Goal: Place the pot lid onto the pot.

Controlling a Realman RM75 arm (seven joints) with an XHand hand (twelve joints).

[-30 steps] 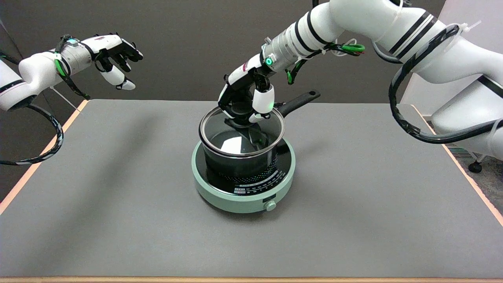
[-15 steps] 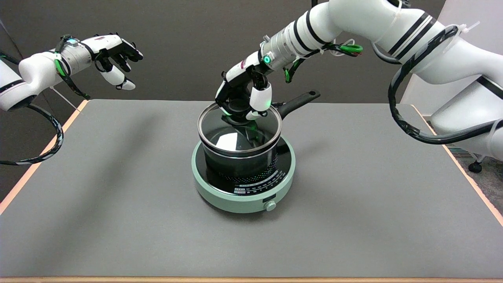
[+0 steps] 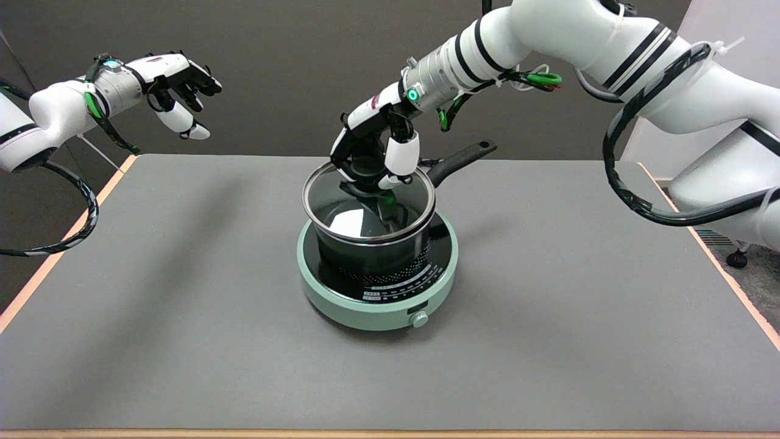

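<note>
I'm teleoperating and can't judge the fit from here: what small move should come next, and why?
Probably ease the glass lid straight down. The right robot hand grips its knob, and the lid's rim appears slightly tilted over the pot, not clearly seated all round.

light: even, bright, from overhead | shadows: soft, broad diagonal bands on the table (image 3: 183, 341), a darker one beside the cooker (image 3: 378, 292) | glare: white patch on the glass lid (image 3: 359, 207); green glow at the right hand (image 3: 375, 155) | focus: sharp throughout, no motion blur | backdrop: dark, dim
</note>
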